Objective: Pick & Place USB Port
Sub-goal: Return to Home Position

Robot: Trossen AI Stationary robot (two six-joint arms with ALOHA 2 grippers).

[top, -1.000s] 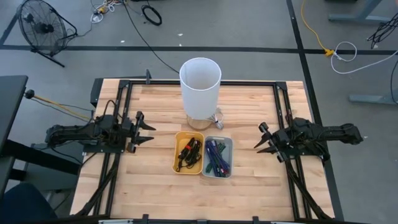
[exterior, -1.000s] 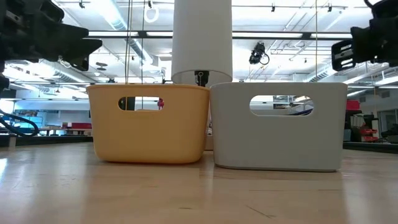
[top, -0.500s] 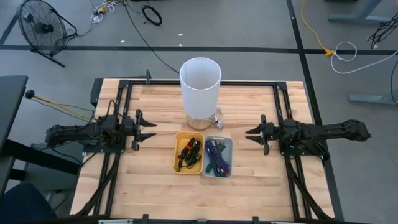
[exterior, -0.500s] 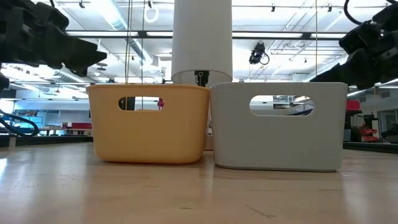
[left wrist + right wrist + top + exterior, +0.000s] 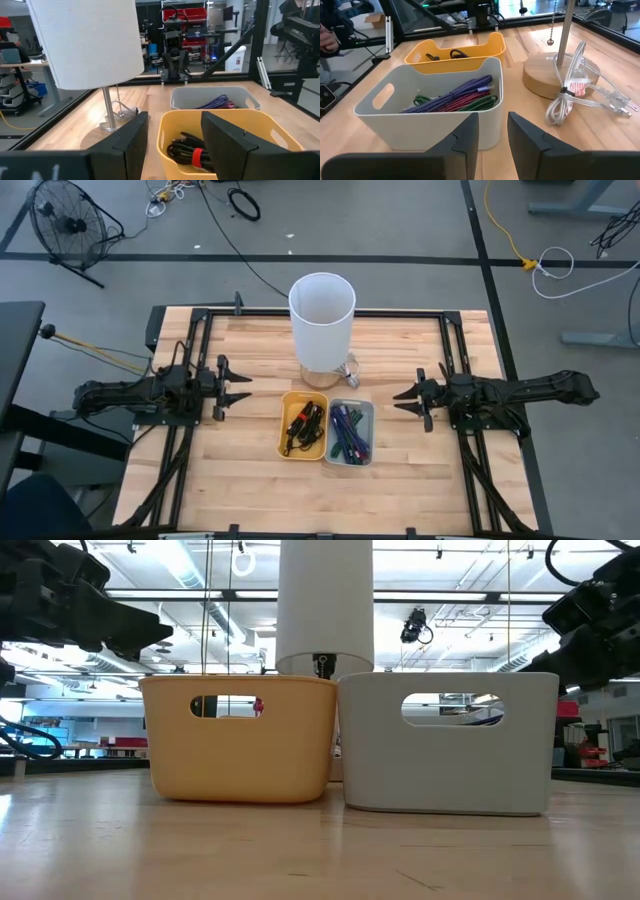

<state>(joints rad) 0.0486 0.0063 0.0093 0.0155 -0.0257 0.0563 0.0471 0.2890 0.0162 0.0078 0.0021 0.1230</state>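
Observation:
A yellow bin (image 5: 303, 424) holds dark cables with a red band (image 5: 192, 152). A grey bin (image 5: 351, 431) beside it holds purple, red and green braided cables (image 5: 455, 97). Both stand on the wooden table. My left gripper (image 5: 237, 389) hovers open left of the yellow bin, pointing at it; it also shows in the left wrist view (image 5: 175, 142). My right gripper (image 5: 402, 396) hovers open right of the grey bin, pointing at it; it also shows in the right wrist view (image 5: 494, 135). Both are empty.
A white lamp (image 5: 322, 320) stands behind the bins on a round wooden base (image 5: 551, 75), its clear bundled cord (image 5: 577, 92) lying on the table. Black rails (image 5: 200, 330) frame the table. Bare wood lies in front of the bins.
My right gripper has moved toward the table's left, nearer the grey bin, and turned level. My left gripper has barely shifted. The bins and cables have stayed put.

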